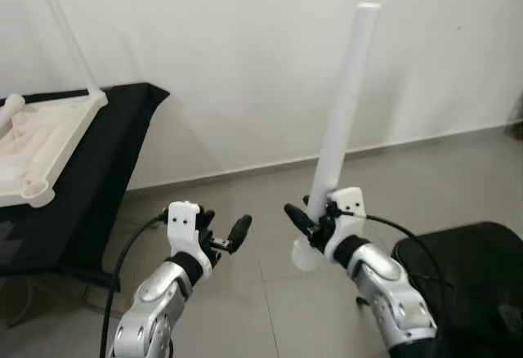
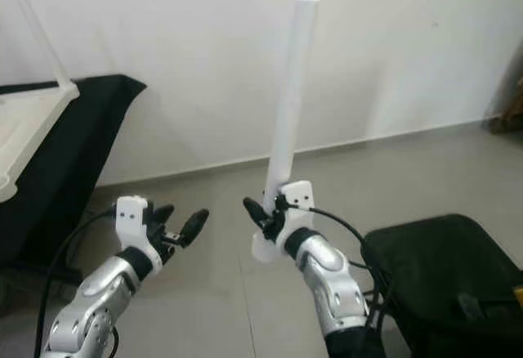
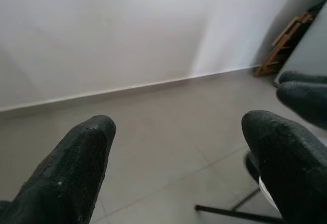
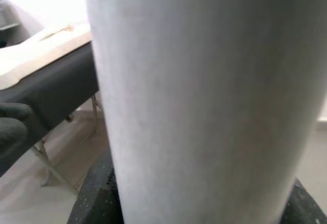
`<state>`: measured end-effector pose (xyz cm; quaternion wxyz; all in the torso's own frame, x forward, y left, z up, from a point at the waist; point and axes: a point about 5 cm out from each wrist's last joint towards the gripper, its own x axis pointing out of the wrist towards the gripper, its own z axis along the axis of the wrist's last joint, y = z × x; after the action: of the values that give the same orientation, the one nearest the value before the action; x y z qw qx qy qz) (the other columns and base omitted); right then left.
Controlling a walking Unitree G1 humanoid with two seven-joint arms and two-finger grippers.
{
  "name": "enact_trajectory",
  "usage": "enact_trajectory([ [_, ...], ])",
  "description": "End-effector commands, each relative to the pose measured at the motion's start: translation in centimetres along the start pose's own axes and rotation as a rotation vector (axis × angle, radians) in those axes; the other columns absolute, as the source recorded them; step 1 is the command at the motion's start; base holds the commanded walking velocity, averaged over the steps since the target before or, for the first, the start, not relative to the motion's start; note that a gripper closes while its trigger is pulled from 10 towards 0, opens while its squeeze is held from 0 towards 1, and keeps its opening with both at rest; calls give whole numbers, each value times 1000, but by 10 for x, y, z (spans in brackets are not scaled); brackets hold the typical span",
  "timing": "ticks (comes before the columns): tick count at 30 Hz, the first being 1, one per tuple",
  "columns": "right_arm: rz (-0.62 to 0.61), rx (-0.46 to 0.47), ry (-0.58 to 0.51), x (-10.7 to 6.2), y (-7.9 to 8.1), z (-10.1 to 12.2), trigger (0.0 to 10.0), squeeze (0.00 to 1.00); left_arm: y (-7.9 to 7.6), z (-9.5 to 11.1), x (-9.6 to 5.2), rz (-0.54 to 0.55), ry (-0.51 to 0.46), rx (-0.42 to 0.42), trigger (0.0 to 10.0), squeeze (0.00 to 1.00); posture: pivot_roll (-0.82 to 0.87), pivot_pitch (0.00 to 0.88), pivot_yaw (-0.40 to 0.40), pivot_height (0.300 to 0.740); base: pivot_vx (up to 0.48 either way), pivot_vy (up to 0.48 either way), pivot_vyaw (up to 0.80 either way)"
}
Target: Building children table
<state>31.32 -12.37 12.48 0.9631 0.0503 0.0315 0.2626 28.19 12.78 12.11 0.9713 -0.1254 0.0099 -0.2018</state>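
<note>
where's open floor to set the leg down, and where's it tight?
Bare floor tiles run between the black-draped table on the robot's left and the black seat on its right, back to the wall. Tight on the draped table: the white tabletop covers it. Right gripper holds the white leg; left gripper is open.

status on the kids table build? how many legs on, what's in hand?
Done: the upturned white tabletop on the black stand has at least one leg fitted; its far side is cut off. In hand: the right gripper holds another white leg upright. The left gripper is open. Left: carry it over and fit it.
</note>
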Motion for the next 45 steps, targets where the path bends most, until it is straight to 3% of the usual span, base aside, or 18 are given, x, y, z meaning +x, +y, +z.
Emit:
enact_trajectory([
  [1,19,-1,-16,2,5,1,10000,0,5,-2,-1,13,15,15,10000,0,-147,48,25,740,307,0,0],
  [15,38,-17,-10,3,6,1,10000,0,5,-2,6,5,16,16,10000,0,-147,49,27,740,309,0,0],
  [31,76,-6,-18,3,8,1,10000,0,3,0,6,-2,11,19,10000,0,-134,50,25,740,310,0,800],
  [45,92,-24,10,3,7,-2,10000,0,-2,-2,7,-9,1,16,10000,0,-160,46,-28,740,309,0,0],
])
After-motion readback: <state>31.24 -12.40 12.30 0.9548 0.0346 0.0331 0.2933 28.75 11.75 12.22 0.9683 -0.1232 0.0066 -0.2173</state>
